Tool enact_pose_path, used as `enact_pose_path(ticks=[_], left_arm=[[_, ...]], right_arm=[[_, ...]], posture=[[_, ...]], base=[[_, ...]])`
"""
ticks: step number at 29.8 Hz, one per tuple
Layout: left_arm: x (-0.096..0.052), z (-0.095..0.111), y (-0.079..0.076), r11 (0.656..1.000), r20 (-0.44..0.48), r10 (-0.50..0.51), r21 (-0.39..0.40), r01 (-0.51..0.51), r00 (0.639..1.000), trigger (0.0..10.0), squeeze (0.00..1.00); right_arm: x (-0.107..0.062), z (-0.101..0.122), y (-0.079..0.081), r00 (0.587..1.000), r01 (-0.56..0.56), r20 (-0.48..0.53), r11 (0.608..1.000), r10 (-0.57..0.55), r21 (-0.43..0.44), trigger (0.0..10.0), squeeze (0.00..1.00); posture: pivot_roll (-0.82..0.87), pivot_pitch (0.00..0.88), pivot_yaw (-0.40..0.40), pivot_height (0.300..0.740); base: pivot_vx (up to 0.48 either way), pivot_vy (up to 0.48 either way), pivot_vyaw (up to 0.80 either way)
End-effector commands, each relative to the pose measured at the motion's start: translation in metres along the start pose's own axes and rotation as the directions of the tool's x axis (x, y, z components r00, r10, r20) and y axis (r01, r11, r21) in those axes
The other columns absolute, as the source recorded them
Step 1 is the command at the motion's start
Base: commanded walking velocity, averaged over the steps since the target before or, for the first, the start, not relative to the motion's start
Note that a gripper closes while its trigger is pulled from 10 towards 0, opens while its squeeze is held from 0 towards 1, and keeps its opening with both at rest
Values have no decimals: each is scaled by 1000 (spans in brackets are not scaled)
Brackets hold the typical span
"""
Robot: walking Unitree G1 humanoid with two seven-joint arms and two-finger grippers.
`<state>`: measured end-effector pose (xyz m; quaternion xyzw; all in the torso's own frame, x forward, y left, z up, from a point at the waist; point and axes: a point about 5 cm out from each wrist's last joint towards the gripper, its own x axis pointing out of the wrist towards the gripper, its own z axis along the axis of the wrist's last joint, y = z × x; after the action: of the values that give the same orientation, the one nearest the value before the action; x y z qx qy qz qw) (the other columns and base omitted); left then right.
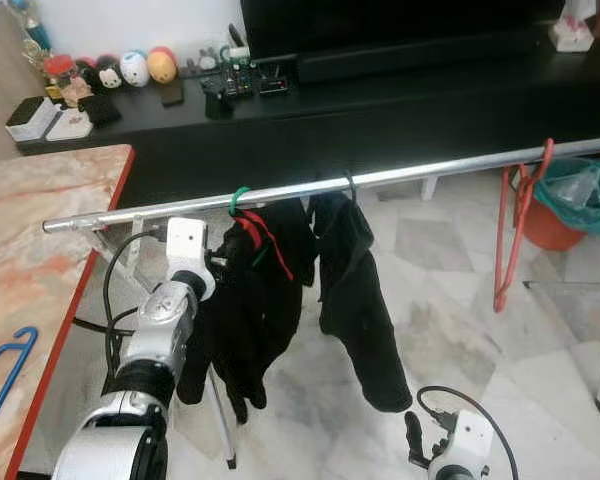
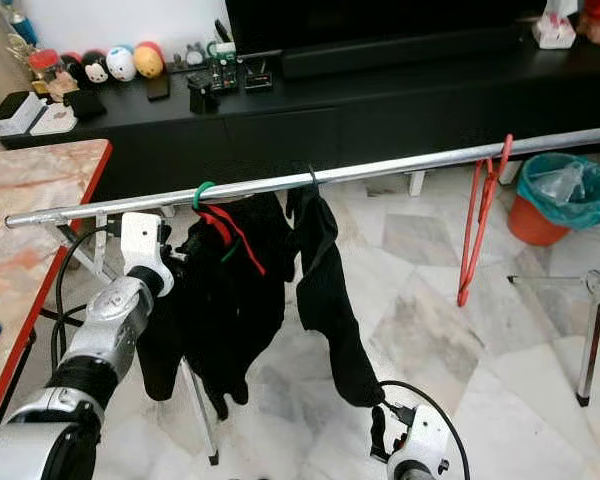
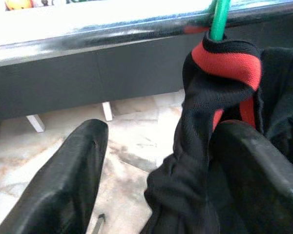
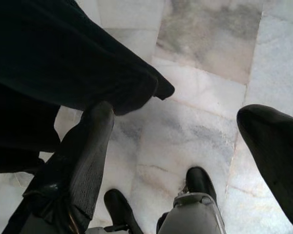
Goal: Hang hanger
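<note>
A green hanger hook sits over the silver rail, carrying a black garment with red trim. My left gripper is raised just below the rail at the garment's left shoulder. In the left wrist view this gripper is open, and the garment's red-edged collar rests against one of its fingers below the green hook. My right gripper hangs low over the floor, open and holding nothing.
A second black garment hangs beside the first. A red hanger hangs further right on the rail. A blue hanger lies on the marble table at left. An orange bin and a black cabinet stand behind.
</note>
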<state>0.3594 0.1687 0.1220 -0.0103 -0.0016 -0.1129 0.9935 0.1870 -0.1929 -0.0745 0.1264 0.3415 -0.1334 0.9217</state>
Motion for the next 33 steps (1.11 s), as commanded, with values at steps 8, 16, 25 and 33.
enact_pose_path(ticks=[8, 16, 25, 33], left_arm=[[-24, 5, 8, 999, 39, -53, 0, 53, 998, 10000, 1000], [-82, -21, 27, 997, 20, -4, 81, 2, 1000, 10000, 0], [-149, -84, 52, 983, -287, 78, 180, -27, 955, 10000, 0], [-145, -130, 49, 987, -499, 139, 136, -81, 856, 10000, 0]], right_arm=[[-2, -9, -1, 999, -10, -49, 1000, 9, -16, 10000, 0], [-4, -13, -6, 997, 2, -81, 1000, -4, -25, 10000, 0], [-5, -16, -11, 995, 8, -103, 999, -11, -32, 10000, 0], [-4, -15, -14, 993, 2, -116, 998, -10, -68, 10000, 0]], posture=[[1, 7, 90, 740], [7, 0, 77, 740], [29, 4, 63, 740], [19, 0, 22, 740]], base=[[0, 0, 0], [0, 0, 0], [0, 0, 0], [0, 0, 0]])
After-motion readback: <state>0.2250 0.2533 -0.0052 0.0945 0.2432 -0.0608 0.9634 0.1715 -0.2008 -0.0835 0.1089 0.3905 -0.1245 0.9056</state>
